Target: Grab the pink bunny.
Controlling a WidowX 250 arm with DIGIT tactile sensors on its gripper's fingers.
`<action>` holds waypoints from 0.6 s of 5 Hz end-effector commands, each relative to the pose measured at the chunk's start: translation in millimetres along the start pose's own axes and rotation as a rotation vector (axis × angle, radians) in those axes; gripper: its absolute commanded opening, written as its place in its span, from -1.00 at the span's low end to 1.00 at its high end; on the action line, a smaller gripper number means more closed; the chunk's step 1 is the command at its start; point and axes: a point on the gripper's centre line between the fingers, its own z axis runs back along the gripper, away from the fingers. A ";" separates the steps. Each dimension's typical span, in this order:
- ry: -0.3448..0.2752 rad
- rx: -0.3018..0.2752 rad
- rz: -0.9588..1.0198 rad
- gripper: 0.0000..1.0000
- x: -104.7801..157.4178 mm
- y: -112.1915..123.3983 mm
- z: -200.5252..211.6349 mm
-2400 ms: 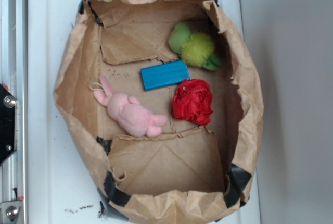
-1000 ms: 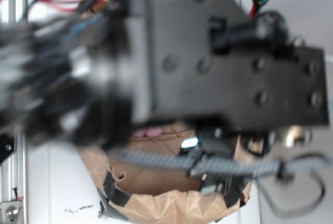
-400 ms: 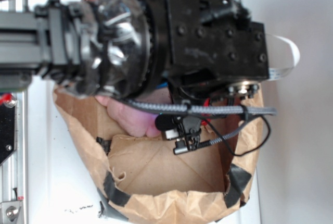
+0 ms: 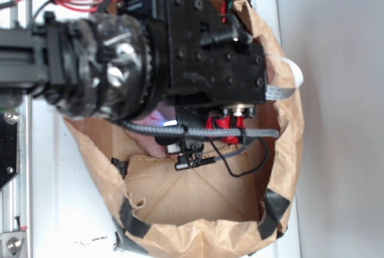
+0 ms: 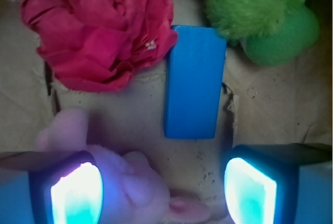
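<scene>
The gripper (image 5: 162,191) hangs spread wide inside the paper bag (image 4: 287,120) — nothing pinched yet. The pink bunny (image 5: 122,185) lies between its fingers, a little left of centre; centring and closing remain.

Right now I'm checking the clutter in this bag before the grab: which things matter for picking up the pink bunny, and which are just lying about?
Part of the job:
- pink bunny, lying low between the fingers
- gripper, jaws open, one lit pad either side

Just lying about:
- red ruffled fabric ball
- blue block
- green plush toy
- brown paper bag holding them all
</scene>
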 end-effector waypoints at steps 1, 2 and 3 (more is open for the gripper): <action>-0.073 0.000 -0.007 1.00 5.7 4.0 21.7; -0.106 0.000 -0.142 1.00 -13.3 -1.6 19.2; -0.111 -0.028 -0.201 1.00 -22.1 -1.2 27.2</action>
